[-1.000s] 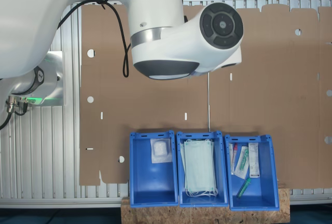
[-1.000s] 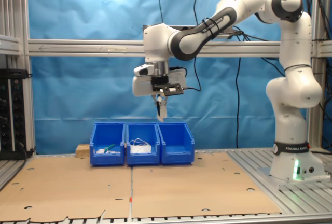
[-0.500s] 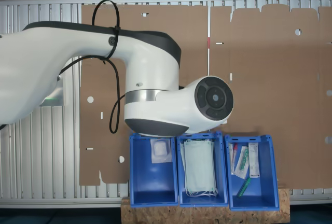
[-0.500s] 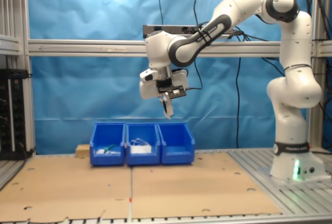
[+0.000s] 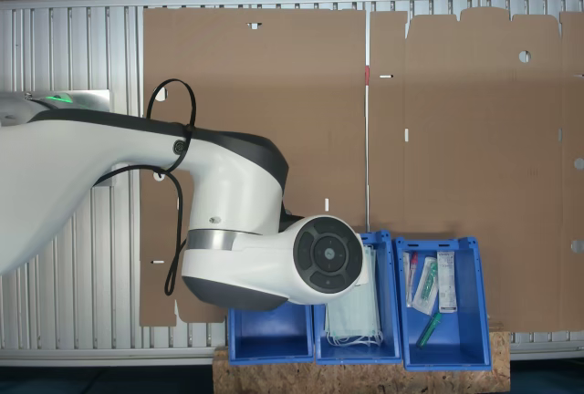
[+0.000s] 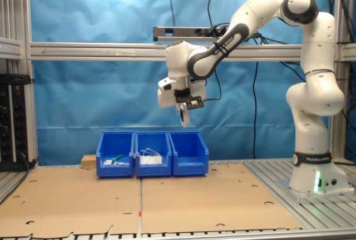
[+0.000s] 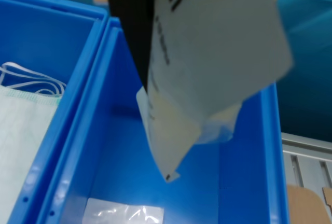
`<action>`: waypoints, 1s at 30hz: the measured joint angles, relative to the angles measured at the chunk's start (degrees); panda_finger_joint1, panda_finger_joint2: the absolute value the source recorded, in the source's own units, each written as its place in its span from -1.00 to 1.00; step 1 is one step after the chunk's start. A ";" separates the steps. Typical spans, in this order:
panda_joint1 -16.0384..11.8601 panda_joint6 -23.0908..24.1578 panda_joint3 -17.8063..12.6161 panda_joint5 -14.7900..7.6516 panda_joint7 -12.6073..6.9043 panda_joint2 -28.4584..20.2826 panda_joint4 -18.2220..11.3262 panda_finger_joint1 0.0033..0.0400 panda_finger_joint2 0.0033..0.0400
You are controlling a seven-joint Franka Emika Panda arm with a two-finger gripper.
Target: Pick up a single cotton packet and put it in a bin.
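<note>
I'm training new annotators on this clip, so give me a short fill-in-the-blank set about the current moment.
1. The gripper is shut on a white cotton ____.
2. In the second exterior view, the three bins standing side by side are all coloured ____.
3. In the wrist view, the bin under the held cotton packet already has another packet lying on its ____.
4. The middle bin holds pale green face ____.

Missing words: packet; blue; floor; masks

Both exterior views are evenly bright and sharp with faint shadows, while in the wrist view the close cotton packet (image 7: 207,58) is blurred and soft-edged.
</note>
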 joint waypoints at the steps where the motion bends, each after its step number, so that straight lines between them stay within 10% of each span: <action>1: -0.03 0.47 -0.56 -0.23 -0.28 -0.04 -0.27 -0.84 -0.84; 18: -0.18 5.38 -5.84 -1.15 -6.72 -1.83 -1.71 -0.84 -0.84; 30: -0.19 6.77 -6.73 3.28 -11.81 -2.94 -1.72 -0.84 -0.84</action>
